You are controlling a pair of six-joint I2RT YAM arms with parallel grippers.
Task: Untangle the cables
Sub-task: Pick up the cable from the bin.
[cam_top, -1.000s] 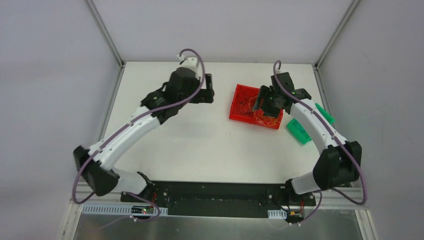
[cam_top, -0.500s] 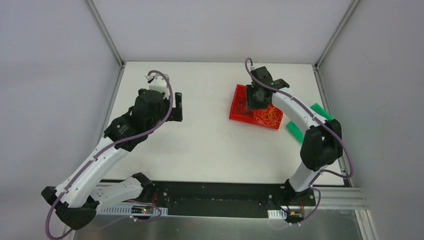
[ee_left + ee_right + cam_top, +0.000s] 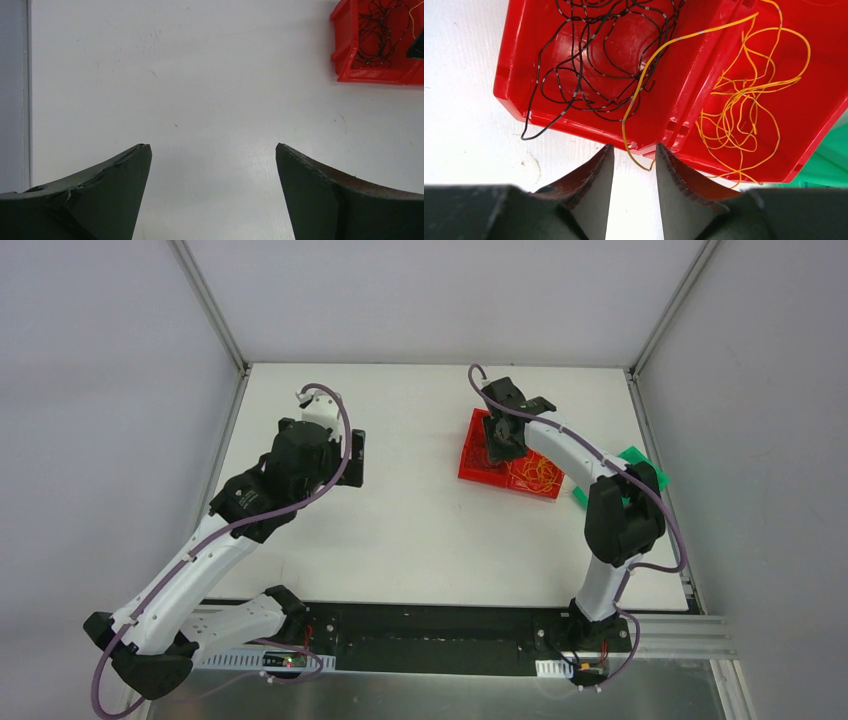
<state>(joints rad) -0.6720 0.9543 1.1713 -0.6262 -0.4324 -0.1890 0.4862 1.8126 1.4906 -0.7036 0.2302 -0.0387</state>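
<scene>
- Above the red bin (image 3: 506, 65): right gripper (image 3: 634, 147) straddling a stray yellow strand (image 3: 623, 131), jaws narrowed but unclenched, probably to draw it clear
- Inside the bin: black cables (image 3: 589, 55) left of the divider, yellow cables (image 3: 744, 115) right
- Well left of the bin: left gripper (image 3: 212, 147) released wide, empty, probably parked out of the way
- Beyond the bin's right corner: green object (image 3: 831, 150), cropped, unidentifiable
</scene>
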